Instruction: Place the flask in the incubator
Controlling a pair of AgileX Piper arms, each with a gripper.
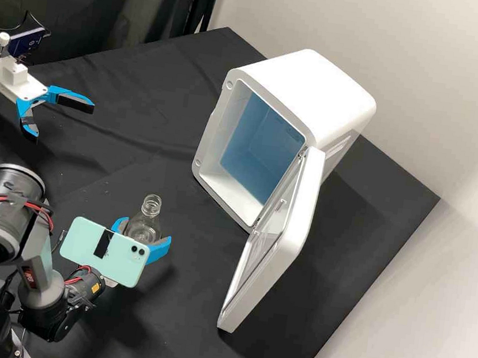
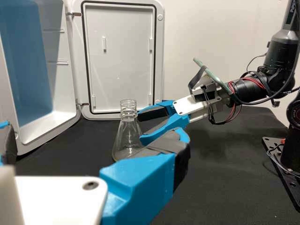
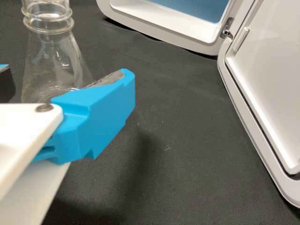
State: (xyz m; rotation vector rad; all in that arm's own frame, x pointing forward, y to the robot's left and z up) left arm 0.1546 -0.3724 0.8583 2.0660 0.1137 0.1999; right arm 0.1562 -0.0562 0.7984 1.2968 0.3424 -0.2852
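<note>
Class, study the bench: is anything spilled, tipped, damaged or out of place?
Nothing stands out. The flask stands upright on the bench between the fingers of the closed right gripper, with no spill around it. The incubator has its door hanging open, undamaged.

The high camera is looking forward and down at a middling slant from above the near left of the bench point(image 1: 143, 103), standing far enough back to be taking in the flask point(image 1: 147, 220), the right gripper point(image 1: 144, 232) and the whole incubator point(image 1: 314, 89) with its open door point(image 1: 299, 209). The left wrist camera is sitting low at the far left, facing right across the bench and sharing that same flask point(image 2: 126, 133), right gripper point(image 2: 140, 126) and door point(image 2: 122, 61). The right wrist camera is hovering right beside the flask point(image 3: 51, 56), tilting down toward the incubator's lower rim point(image 3: 159, 23) and door point(image 3: 267, 93).
</note>
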